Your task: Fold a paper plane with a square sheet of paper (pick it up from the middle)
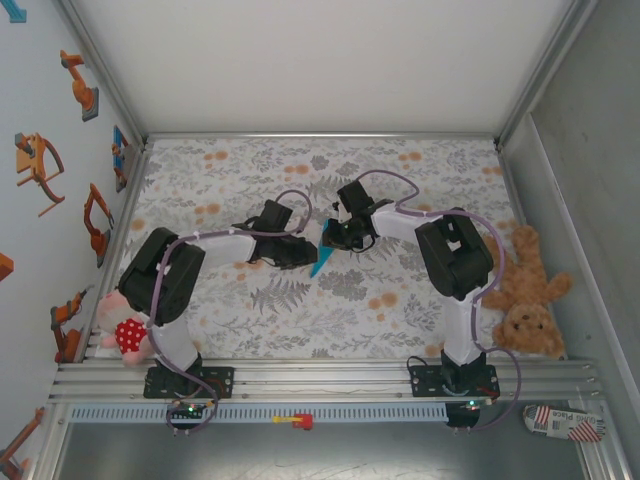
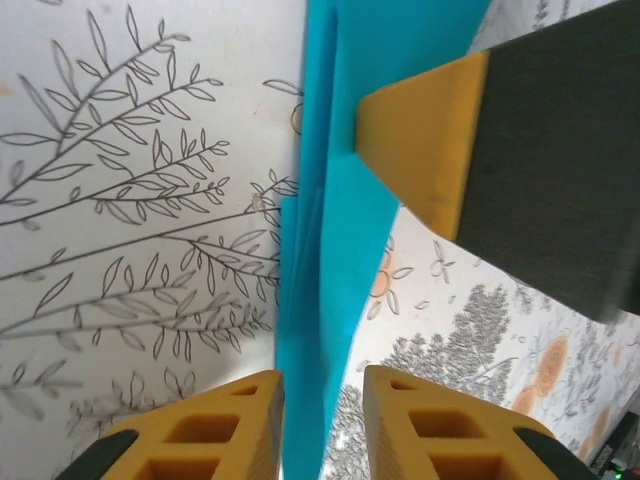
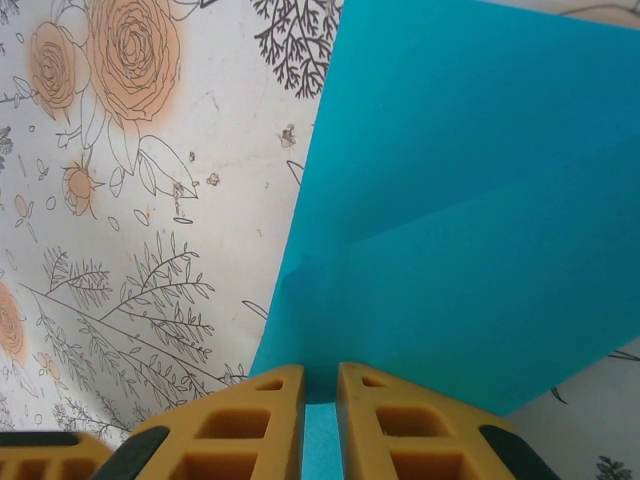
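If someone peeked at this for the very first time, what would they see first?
Most likely the bright blue folded paper in the middle of the flowery tablecloth, with the right gripper part open over it and the left gripper straddling it. Next, the brown teddy bear lying at the table's right edge and the pink soft toy at its left.

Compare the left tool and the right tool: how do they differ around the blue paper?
The left tool stands slightly apart, tablecloth showing beside the paper plane; the right tool is part open over it. The left tool meets the plane edge-on; the right tool faces a broad flap. Both have yellow fingers with paper between them.
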